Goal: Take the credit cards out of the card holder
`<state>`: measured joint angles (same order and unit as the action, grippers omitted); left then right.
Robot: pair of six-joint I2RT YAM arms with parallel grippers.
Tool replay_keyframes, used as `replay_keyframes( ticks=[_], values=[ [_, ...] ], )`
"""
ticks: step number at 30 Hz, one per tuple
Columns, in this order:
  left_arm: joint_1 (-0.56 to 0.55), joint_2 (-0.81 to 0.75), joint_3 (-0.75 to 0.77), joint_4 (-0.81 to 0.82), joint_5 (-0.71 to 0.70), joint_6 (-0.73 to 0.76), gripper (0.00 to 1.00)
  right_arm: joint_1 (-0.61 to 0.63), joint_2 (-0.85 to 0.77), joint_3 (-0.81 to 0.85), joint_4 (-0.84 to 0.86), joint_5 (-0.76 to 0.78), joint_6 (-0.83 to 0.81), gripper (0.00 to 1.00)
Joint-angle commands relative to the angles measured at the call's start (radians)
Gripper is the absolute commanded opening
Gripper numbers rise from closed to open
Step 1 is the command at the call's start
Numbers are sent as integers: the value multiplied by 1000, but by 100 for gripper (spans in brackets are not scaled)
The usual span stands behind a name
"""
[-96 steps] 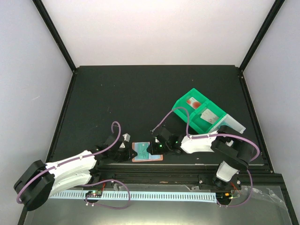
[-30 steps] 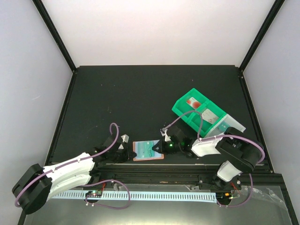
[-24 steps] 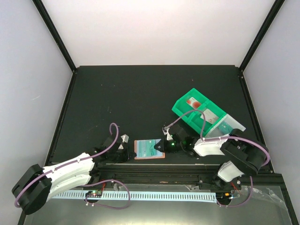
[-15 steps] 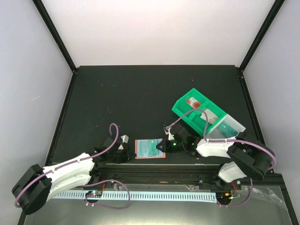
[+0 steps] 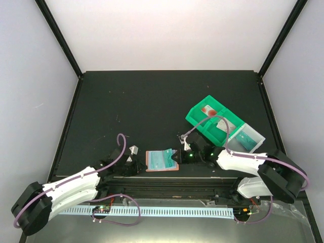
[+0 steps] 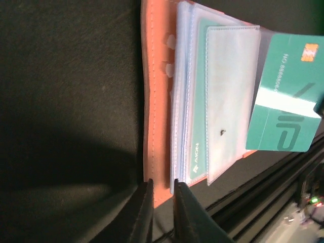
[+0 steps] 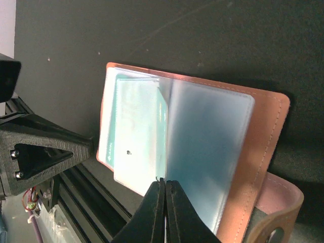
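Currently the left gripper [image 6: 163, 202] is pinching the orange edge of the card holder [image 6: 152, 101], lying open near the front edge of the table [image 5: 152, 101]. One teal card [image 6: 288, 71] is sticking halfway out, the right gripper [image 7: 163, 195] apparently squeezing it; a second card [image 6: 198, 101] is sitting sleeved, awaiting removal.

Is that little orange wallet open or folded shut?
Open: the card holder lies spread, a teal card sticking partly out.
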<state>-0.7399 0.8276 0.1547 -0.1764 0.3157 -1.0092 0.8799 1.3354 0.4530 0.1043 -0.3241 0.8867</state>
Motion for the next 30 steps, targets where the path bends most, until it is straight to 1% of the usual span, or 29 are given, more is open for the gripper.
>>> replay_keyframes(
  ticks=[1,3,6,9,11,15,18,21,25,27,30],
  values=[
    [5,-49,34,-63,-23,6,20,-6,-61,76,-142,36,-112,1],
    [5,-68,49,-90,-35,15,27,-7,-89,102,-198,42,-159,1],
    [5,-93,88,-136,-34,36,45,-7,-127,160,-279,14,-241,1],
    [5,-128,149,-204,-33,87,60,-7,-150,217,-349,-49,-320,1],
    [6,-153,188,-236,-36,121,68,-7,-163,245,-388,-77,-348,1],
    [5,-210,270,-275,-16,185,76,-7,-184,275,-408,-178,-388,1],
    [5,-255,313,-280,16,223,79,-8,-189,286,-395,-286,-414,1],
    [7,-303,324,-256,61,250,79,-7,-202,289,-365,-398,-433,1],
    [6,-355,309,-202,141,285,79,-7,-222,278,-319,-453,-435,1],
    [6,-367,296,-170,189,280,78,-8,-220,274,-299,-483,-426,1],
    [7,-377,278,-127,240,265,72,-8,-219,262,-250,-540,-402,1]
  ],
)
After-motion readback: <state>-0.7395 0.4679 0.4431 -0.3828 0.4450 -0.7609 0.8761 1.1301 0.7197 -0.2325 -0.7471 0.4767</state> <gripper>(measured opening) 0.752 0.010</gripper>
